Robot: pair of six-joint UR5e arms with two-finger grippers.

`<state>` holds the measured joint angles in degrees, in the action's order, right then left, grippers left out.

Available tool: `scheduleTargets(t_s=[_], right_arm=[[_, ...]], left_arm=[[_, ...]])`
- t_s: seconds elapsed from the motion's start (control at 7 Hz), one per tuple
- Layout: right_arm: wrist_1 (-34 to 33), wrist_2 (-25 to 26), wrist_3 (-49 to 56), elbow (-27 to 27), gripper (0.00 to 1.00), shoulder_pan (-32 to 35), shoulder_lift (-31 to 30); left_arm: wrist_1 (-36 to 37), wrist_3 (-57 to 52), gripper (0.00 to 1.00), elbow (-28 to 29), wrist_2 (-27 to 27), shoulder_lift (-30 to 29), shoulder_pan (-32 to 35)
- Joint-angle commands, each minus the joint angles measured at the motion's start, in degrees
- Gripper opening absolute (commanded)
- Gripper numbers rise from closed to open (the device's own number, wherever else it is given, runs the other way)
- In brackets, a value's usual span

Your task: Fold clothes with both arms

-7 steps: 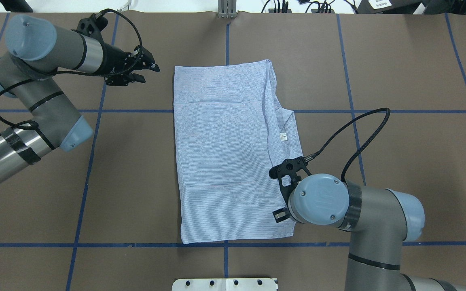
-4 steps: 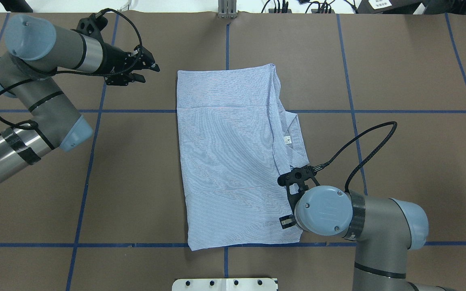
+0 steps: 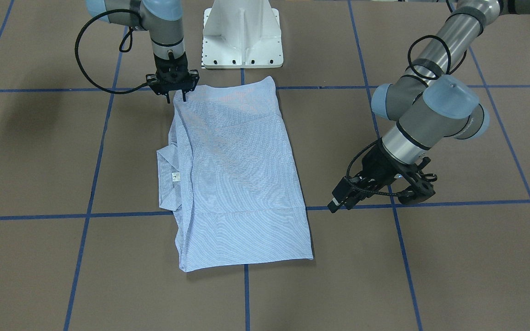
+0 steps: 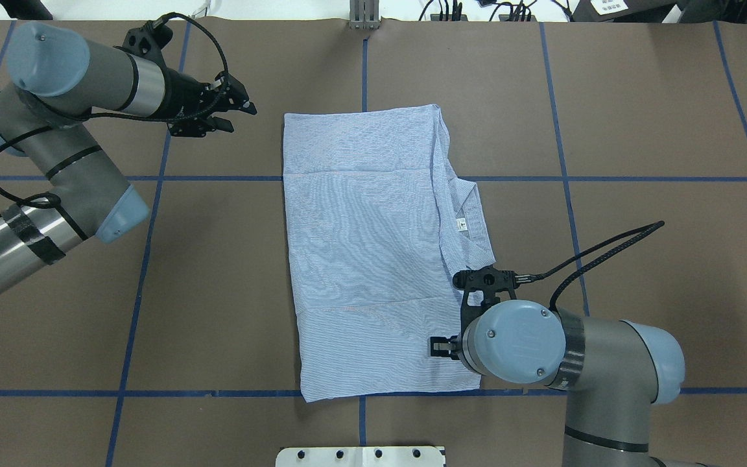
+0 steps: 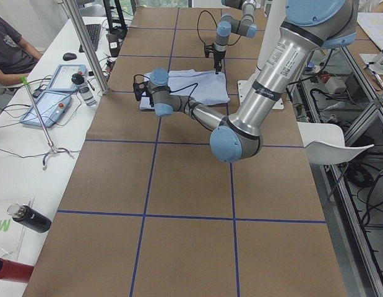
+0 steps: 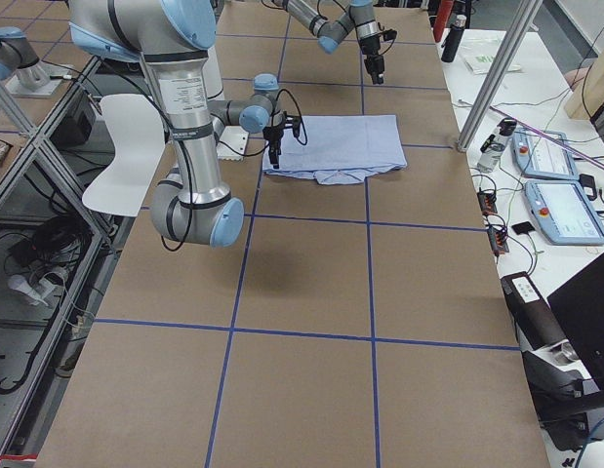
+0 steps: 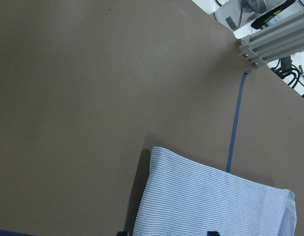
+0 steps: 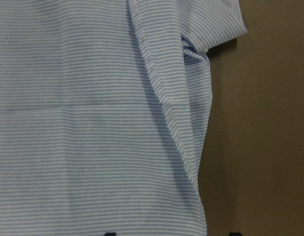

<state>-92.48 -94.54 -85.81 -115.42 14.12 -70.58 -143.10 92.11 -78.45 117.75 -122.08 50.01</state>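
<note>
The clothes are one light blue striped shirt [image 4: 367, 246], folded into a long rectangle on the brown table. Its collar and white label [image 4: 461, 224] stick out on the right side. My right gripper [image 3: 179, 97] points straight down over the shirt's near right corner. It is open, with its fingertips apart over the cloth in the right wrist view [image 8: 93, 123]. In the overhead view its wrist hides it. My left gripper [image 4: 238, 115] hovers open to the left of the shirt's far left corner, clear of the cloth [image 7: 210, 201].
The white pedestal base [image 3: 242, 32] stands just in front of the shirt's near edge. Blue tape lines [image 4: 146, 259] grid the table. Beyond the table's far edge, a side bench holds tablets [image 5: 55, 93] and bottles [image 5: 86, 93], and a person [image 5: 8, 49] sits there.
The shirt's near end slid to the right with my right arm, then stopped. The right wrist has since turned over the same corner. The left arm has not moved.
</note>
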Motion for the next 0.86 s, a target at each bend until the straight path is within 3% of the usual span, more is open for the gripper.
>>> scheduleTargets(t_s=[0.0,0.29,0.71], right_arm=[[8.34,1.97,-18.89,1.33,0.99,-1.54,-1.92],[8.63,6.46,-34.19,1.34,0.92,-3.48,-2.37],[8.63,6.65,-40.40,2.04,0.84,-3.66,-2.81]], left_arm=[[0.27,0.00,0.62,-0.04,-0.07,0.00,-0.09],[0.71,0.00,0.62,-0.04,-0.16,0.00,-0.09],[0.71,0.00,0.62,-0.04,-0.16,-0.09,-0.09]])
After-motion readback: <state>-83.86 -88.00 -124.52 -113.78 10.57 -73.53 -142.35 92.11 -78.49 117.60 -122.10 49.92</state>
